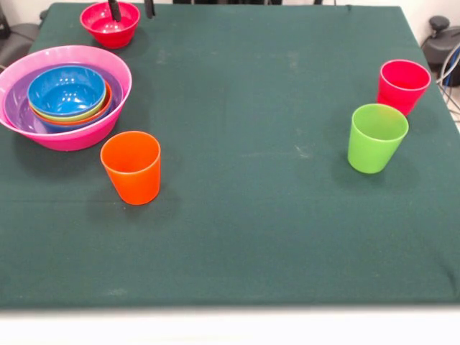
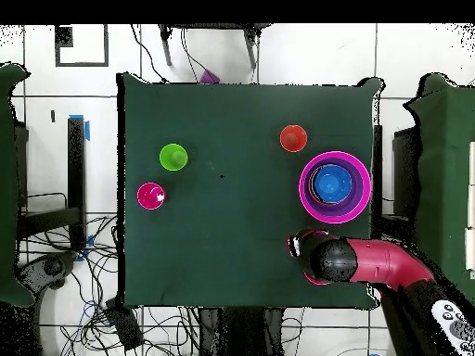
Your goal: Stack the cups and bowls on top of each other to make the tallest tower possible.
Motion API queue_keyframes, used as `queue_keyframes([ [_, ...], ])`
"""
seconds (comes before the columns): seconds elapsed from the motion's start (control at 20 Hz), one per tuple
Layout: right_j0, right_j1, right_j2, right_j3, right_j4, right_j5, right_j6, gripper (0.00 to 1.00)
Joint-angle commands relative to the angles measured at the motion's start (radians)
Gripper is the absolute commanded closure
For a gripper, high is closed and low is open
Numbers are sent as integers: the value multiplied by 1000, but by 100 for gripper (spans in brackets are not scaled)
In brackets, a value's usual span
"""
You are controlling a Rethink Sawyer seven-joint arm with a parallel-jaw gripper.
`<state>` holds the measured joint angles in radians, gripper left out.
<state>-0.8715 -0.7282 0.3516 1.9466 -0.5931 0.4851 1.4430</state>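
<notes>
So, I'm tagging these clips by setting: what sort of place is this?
Probably a robotics lab: a green-clothed table on a tiled floor, loose cables beside it, and a red robot arm.

We see the huge pink plastic bowl (image 1: pixel 68 136) at nine o'clock on the table in the front view, holding nested purple, orange, lime green and blue bowls (image 1: pixel 66 90). A red-pink bowl (image 1: pixel 110 29) sits upright at eleven o'clock. The orange tumbler (image 1: pixel 131 167) stands just beside the stack; lime green (image 1: pixel 376 138) and red-pink tumblers (image 1: pixel 402 86) stand together at three o'clock.
</notes>
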Motion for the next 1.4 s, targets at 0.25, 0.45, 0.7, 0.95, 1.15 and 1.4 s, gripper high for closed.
queue_keyframes([
  [0.25, 53, 60, -93, -47, -52, -43, 125, 0],
  [0.45, 88, 169, -164, -91, -103, -139, 169, 0],
  [0.7, 96, 227, -218, -86, -108, -223, 172, 0],
  [0.95, 111, 278, -253, -116, -90, -264, 155, 0],
  [1.15, 119, 303, -271, -128, -71, -265, 133, 0],
  [1.4, 136, 311, -293, -134, -55, -252, 126, 100],
])
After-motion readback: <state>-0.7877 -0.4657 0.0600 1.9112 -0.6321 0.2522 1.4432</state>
